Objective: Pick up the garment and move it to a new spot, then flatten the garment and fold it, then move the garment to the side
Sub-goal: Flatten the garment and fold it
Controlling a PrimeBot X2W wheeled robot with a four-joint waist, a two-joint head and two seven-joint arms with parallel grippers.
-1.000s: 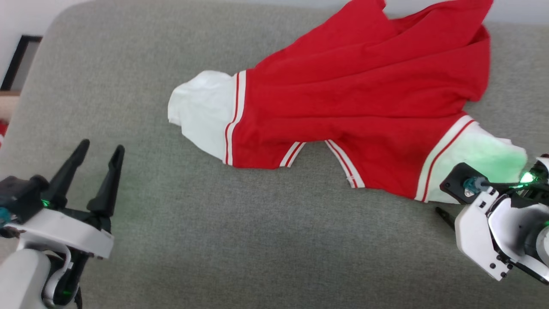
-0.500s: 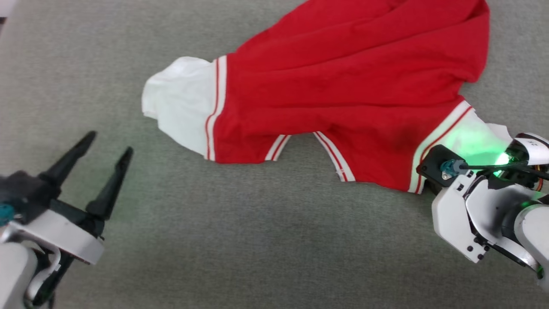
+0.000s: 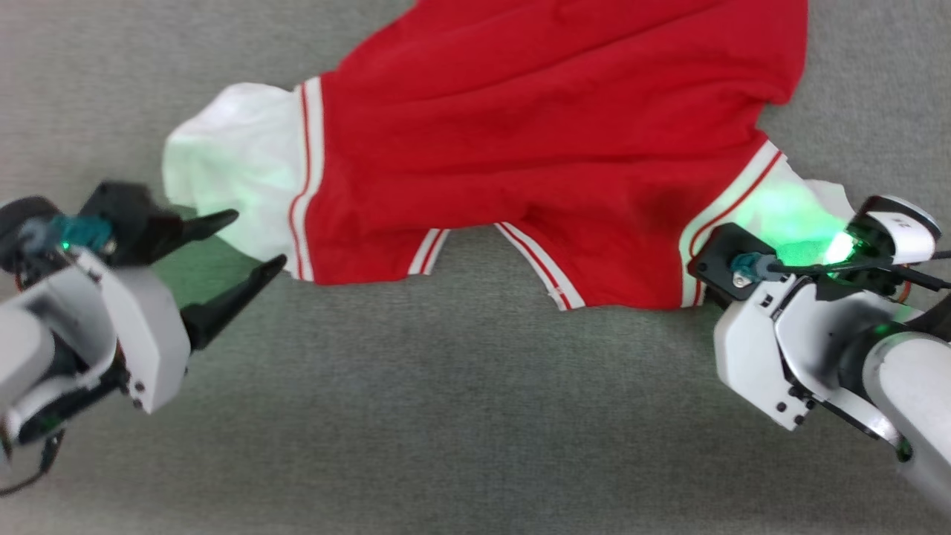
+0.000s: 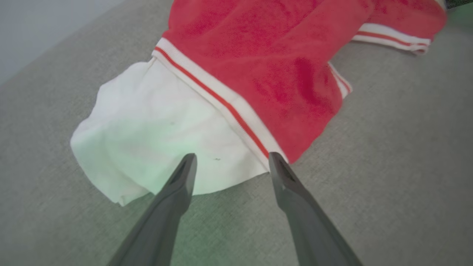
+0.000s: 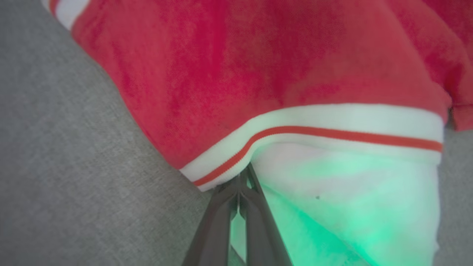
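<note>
R gripper (image 5: 241,183) clamped on garment (image 3: 535,148) at R sleeve hem (image 5: 295,133); L gripper (image 3: 258,238) spread wide by L sleeve (image 3: 223,163). Garment's on grey cushion (image 3: 446,416). Soft, floppy, light imo, so I grab hems.

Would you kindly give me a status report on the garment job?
Left gripper open, tips at white sleeve. Right gripper shut on garment at striped band. Nothing obstructing.

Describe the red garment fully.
The garment is soft red knit with white, red-striped bands and white sections at both ends. It lies spread but wrinkled on the grey upholstery. The right hand is shut on the striped band at one end; the open left hand points at the other white section.
</note>
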